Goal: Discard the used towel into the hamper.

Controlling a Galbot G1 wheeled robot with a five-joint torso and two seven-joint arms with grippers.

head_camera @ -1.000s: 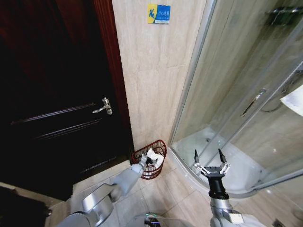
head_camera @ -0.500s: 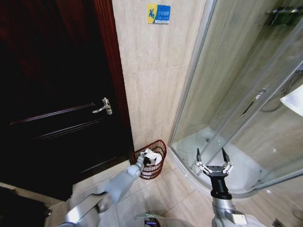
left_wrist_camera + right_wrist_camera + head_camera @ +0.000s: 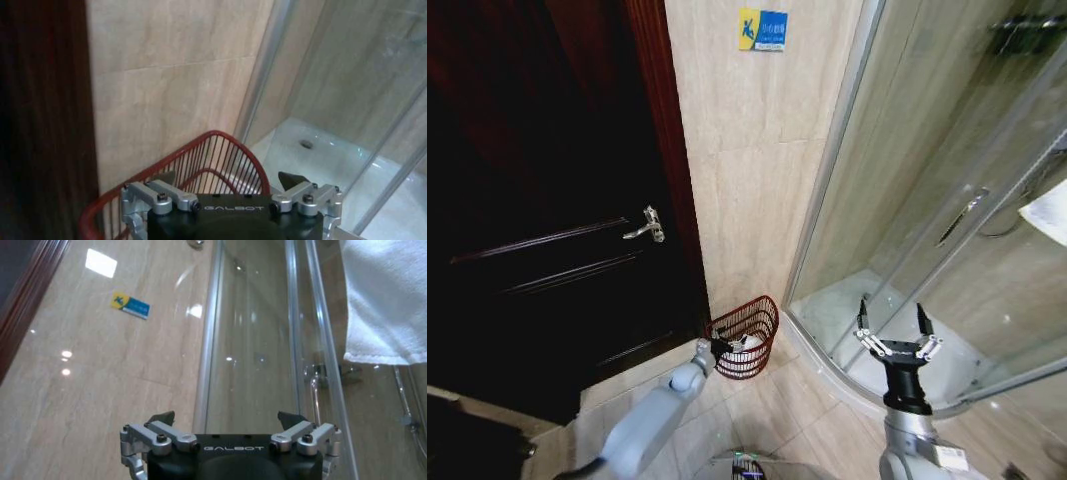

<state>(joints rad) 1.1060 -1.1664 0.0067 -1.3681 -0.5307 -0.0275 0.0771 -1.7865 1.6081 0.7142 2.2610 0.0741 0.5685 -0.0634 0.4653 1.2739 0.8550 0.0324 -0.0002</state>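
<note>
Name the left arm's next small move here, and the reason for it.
Probably draw the left gripper up and away from the hamper. The white towel already lies inside the hamper, and the left gripper is open and empty at the rim, so nothing is left to release. The right gripper hangs open by the shower door.

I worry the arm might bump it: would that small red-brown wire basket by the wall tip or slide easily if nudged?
Probably yes. The small red-brown wire basket is all thin open ribs, so likely light. It stands on smooth floor tile, so it may slide. The left gripper, open, is at its rim, and the basket stands upright.
</note>
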